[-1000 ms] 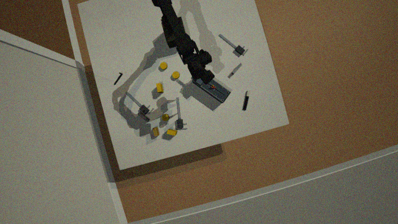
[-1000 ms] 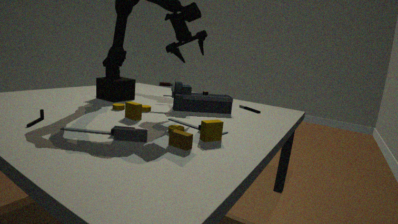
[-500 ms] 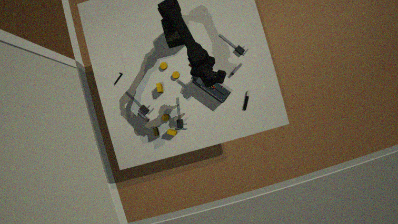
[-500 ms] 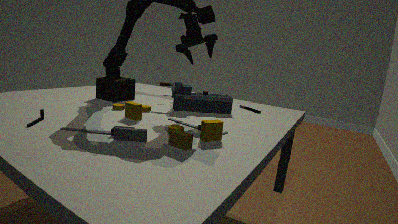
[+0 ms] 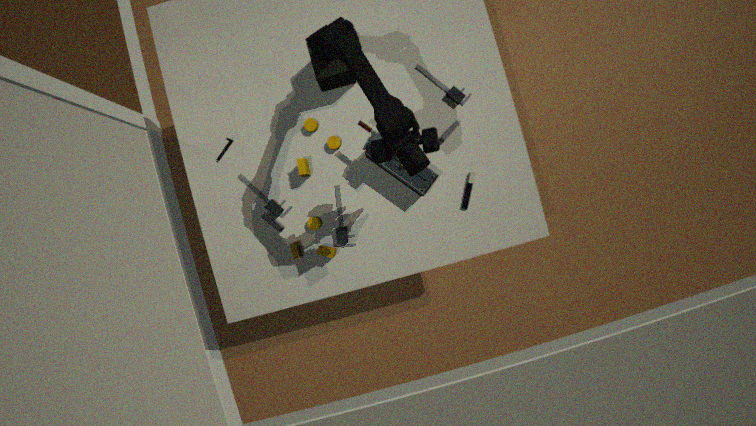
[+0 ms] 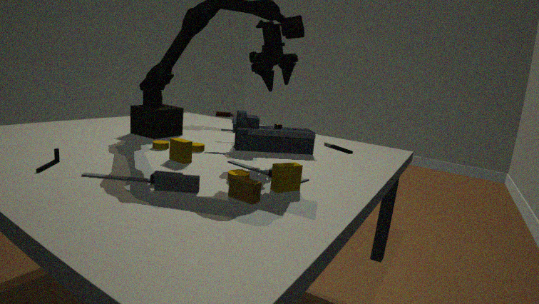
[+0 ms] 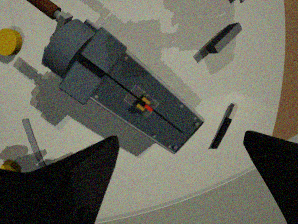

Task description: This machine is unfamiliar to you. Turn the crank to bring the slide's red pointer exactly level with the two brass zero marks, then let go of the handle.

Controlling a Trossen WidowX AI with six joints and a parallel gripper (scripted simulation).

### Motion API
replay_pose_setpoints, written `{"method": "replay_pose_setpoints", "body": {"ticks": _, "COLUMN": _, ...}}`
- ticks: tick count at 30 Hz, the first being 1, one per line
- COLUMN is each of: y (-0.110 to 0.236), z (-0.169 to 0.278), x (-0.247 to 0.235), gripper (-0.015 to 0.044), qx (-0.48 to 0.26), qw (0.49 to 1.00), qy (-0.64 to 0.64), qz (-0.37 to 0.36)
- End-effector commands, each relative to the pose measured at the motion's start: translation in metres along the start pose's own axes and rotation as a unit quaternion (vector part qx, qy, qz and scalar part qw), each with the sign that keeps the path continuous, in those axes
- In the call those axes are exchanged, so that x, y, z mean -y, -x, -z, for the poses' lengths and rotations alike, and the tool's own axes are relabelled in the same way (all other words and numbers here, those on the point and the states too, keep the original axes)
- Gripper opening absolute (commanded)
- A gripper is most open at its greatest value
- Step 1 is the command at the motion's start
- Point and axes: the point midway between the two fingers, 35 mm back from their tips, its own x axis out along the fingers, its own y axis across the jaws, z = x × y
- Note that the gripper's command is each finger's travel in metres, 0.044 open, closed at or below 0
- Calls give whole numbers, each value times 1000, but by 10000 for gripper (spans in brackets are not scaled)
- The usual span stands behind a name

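Observation:
The grey-blue machine (image 5: 431, 177) (image 6: 275, 142) (image 7: 172, 109) sits on the table, with a round housing at its crank end. The crank's brown handle (image 5: 364, 125) (image 6: 224, 113) (image 7: 45, 6) sticks out past that housing. In the wrist view, the red pointer (image 7: 148, 108) sits in the top slot, slightly beyond the small brass marks (image 7: 146, 100) toward the end away from the crank. Exact alignment is hard to judge in the grainy picture. My gripper (image 6: 278, 86) (image 7: 183, 140) is open and empty, high above the machine, and touches neither it nor the handle.
Yellow discs and blocks (image 5: 303, 167) (image 6: 286, 177) stand on the white table (image 5: 492, 222) (image 6: 170, 256). Grey long-shafted tools (image 5: 341, 235) (image 6: 176, 182) lie among them and near the machine. A dark bar (image 5: 466, 195) (image 6: 339, 148) (image 7: 221, 127) lies beyond the machine's far end.

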Motion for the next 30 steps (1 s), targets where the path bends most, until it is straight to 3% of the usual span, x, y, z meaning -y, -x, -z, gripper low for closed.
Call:
{"method": "replay_pose_setpoints", "body": {"ticks": 1, "y": -18, "z": 1, "x": 0, "gripper": 440, "qx": 10, "qw": 998, "qy": 62, "qz": -23}}
{"method": "replay_pose_setpoints", "body": {"ticks": 9, "y": -76, "z": -1, "x": -1, "gripper": 440, "qx": 48, "qw": 965, "qy": 244, "qz": -86}}
{"method": "replay_pose_setpoints", "body": {"ticks": 30, "y": -77, "z": -1, "x": -1, "gripper": 440, "qx": 49, "qw": 963, "qy": 248, "qz": -87}}
